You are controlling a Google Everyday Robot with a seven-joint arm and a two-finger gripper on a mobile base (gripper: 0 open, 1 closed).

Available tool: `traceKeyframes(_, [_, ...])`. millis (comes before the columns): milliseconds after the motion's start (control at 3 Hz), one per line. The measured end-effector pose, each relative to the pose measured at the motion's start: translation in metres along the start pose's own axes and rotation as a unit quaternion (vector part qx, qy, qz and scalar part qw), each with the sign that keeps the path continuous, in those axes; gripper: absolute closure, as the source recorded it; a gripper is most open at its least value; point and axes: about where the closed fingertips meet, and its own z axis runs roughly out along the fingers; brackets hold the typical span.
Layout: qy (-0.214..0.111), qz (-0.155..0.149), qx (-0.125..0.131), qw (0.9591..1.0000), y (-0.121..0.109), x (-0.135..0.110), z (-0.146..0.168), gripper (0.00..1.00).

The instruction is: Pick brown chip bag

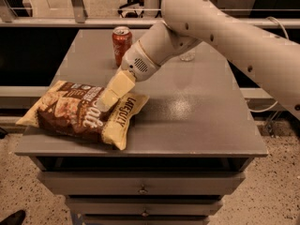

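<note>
Though its grip unreadable, blocky cream gripper (pixel 108 100) over crinkly, pillow-shaped brown chip bag (pixel 70 115).

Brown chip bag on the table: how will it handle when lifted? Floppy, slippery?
Probably floppy: the brown chip bag looks puffy and crinkled, so it may sag around a pinch. Likely light for its size, being pillow-shaped. Its glossy film could slip; the gripper, low over the bag's white lettering, might hold better on the cream end seam.
</note>
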Motion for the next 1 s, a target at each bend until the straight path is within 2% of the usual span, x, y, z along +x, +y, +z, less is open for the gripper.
traceKeyframes(333, [0.013, 0.017, -0.041, 0.9989, 0.005, -0.002, 0.027, 0.03])
traceKeyframes(667, [0.021, 0.023, -0.062, 0.9976, 0.010, -0.002, 0.036, 0.25])
traceKeyframes(1000, [0.026, 0.031, -0.073, 0.9965, 0.012, 0.001, 0.040, 0.49])
